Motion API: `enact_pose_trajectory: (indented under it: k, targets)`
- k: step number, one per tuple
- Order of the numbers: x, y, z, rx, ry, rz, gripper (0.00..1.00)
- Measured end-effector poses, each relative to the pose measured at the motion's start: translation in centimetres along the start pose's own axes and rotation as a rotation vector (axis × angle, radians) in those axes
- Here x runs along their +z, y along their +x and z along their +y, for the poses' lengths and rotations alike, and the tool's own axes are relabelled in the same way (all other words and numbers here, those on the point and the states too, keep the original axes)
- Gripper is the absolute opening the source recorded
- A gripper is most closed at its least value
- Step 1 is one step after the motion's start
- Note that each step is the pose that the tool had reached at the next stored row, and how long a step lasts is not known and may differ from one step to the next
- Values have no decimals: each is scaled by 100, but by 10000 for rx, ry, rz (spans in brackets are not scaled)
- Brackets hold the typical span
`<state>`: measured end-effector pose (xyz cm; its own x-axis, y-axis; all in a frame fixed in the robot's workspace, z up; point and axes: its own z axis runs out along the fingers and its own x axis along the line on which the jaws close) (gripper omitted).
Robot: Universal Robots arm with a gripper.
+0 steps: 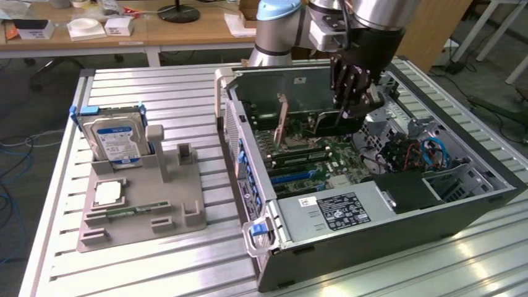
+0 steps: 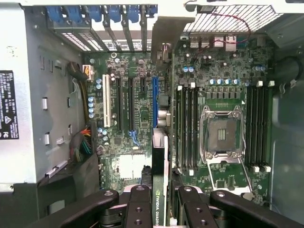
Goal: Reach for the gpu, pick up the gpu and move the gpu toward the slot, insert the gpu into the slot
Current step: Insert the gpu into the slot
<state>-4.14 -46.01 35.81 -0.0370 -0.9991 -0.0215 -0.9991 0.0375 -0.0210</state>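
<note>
The hand (image 2: 161, 211) is clamped shut on the gpu (image 2: 159, 190). In the wrist view you can see a black finger (image 2: 138, 206) pressed against each flat face of the card, which is turned edge-on so the NVIDIA label runs along its top. In the exterior view the hand (image 1: 357, 102) is down inside the open computer case (image 1: 462, 204), with the gpu (image 1: 330, 127) hanging upright under it, above the motherboard (image 2: 137, 118).

From the wrist view the card's edge runs pretty much parallel to the long blue slot (image 2: 154, 99) and sits right by it. Can't honestly tell if the bottom edge is touching the slot or just floating over it. The empty CPU socket (image 2: 222, 133) is on the card's other side, with memory slots (image 2: 186, 128) in between.

Further out, the grey power supply (image 1: 338, 210) sits at the near end of the case. Well off toward the exterior view's left, on the slatted metal surface (image 1: 165, 266), a grey holder (image 1: 140, 210) carries a blue-labelled hard drive (image 1: 115, 139) standing up and a small silver chip (image 1: 109, 193) lying flat.
</note>
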Motion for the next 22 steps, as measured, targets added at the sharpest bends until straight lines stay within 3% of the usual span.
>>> enact_pose_trajectory:
  k: [8,17,22]
  targets:
    - [101,90,16,2,2,-2,26]
    - [260,100,201,1,0,2,26]
    - [350,103,218,-1,0,2,26]
